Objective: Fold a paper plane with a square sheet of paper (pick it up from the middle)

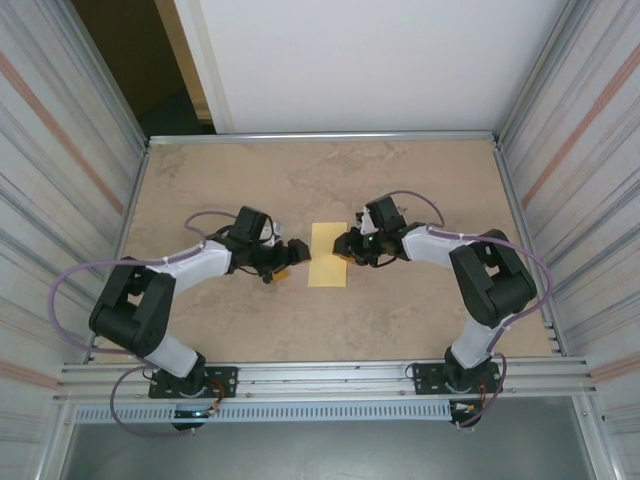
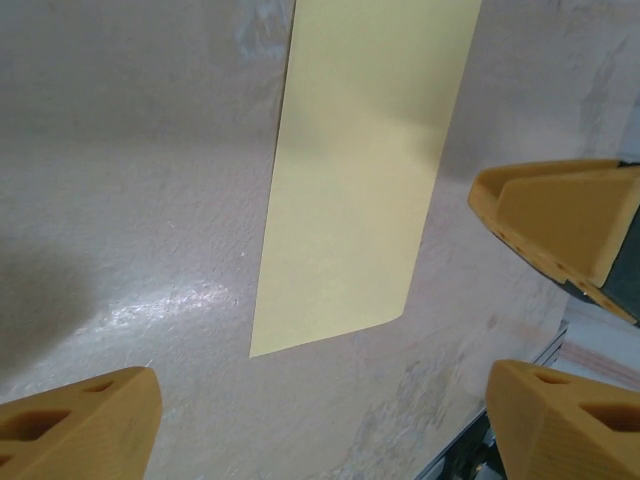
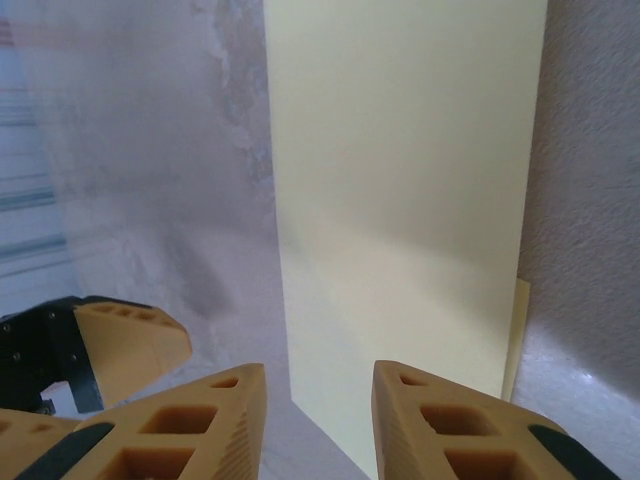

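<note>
As I stood behind the two arms, the pale-yellow sheet of paper (image 1: 328, 256) lay flat near the middle of the marbled table (image 1: 420, 180). It was folded over into a narrow rectangle rather than a full square. In the right wrist view a thin strip of the lower layer peeked out along one long side, so the halves did not quite line up.

The left gripper (image 1: 284, 262) sat low, just off the sheet's left edge and toward its nearer end. Its orange fingers (image 2: 85, 425) were spread wide, with nothing but bare tabletop between them, and the paper's near corner lay ahead of them, apart from both.

The right gripper (image 1: 346, 247) was at the opposite long edge, right beside the sheet. Its fingers (image 3: 460, 425) were parted only a little. The sheet's near corner ran down into that narrow gap and behind one finger. I could not tell whether the pads touched the paper, though it looked flat on the table and not lifted.

Each wrist camera also caught one finger of the other gripper off to the side of the sheet. Both arms reached inward from their bases on the aluminium rail (image 1: 330, 375) at the near edge, with lilac cables (image 1: 70, 275) looping off them. Ribbed metal walls (image 1: 60, 140) closed in the table on both sides.
</note>
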{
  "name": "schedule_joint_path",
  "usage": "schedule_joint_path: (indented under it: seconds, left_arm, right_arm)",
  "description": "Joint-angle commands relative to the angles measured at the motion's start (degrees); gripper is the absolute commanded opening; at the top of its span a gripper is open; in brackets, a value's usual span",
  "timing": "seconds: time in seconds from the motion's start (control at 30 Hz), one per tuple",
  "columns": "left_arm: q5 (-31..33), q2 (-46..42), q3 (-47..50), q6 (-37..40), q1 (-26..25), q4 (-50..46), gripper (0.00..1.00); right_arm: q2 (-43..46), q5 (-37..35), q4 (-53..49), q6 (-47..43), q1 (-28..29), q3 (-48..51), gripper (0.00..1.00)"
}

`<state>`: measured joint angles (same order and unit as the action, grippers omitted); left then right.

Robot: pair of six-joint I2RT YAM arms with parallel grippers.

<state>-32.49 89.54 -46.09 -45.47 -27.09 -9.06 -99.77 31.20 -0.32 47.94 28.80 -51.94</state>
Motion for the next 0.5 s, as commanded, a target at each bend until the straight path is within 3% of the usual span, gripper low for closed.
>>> schedule_joint_path:
  seconds: [0.0,0.47]
  left_arm:
    - [0.27,1.61,-2.16,-1.31,-0.96,1.42,0.81]
    - [2.29,5.77,-2.18,-4.45,-4.36,2.60,0.52]
  right_arm:
    - [-2.46,-1.48,2.19,2.61,0.25,-0.24,0.31]
    - [-7.59,-2.98,0.84,3.65,-0.79,1.75,0.24]
